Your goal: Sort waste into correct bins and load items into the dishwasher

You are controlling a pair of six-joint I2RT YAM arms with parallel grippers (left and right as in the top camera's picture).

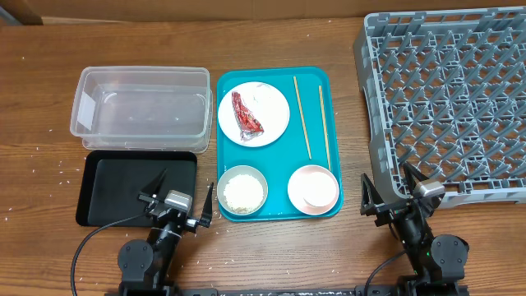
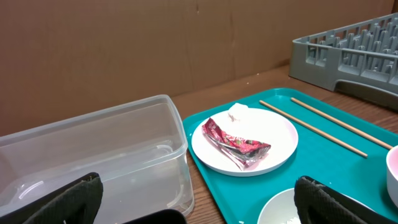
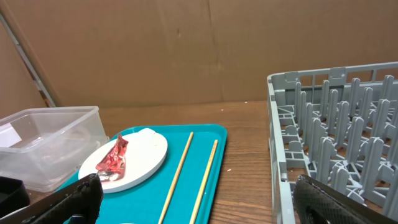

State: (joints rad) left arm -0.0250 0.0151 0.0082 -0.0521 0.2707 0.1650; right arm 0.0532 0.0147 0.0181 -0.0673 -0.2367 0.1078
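On the teal tray [image 1: 275, 78] a white plate [image 1: 263, 103] carries a crumpled red wrapper [image 1: 247, 115] and a white tissue wad [image 2: 238, 112]. Two wooden chopsticks [image 1: 302, 115] lie to its right. In front stand a bowl of rice [image 1: 242, 190] and a pale-pink bowl [image 1: 313, 188]. The clear tub [image 1: 140, 103] and black tray [image 1: 136, 187] sit left of the teal tray, and the grey dish rack [image 1: 448, 99] is at the right. My left gripper [image 1: 187, 182] hangs open over the black tray's near right corner. My right gripper [image 1: 386, 177] is open beside the rack's near left corner. Both hold nothing.
Loose rice grains [image 1: 49, 152] are scattered on the wooden table left of the bins. A cardboard wall closes off the back. A strip of bare wood [image 3: 249, 155] runs between the teal tray and the rack.
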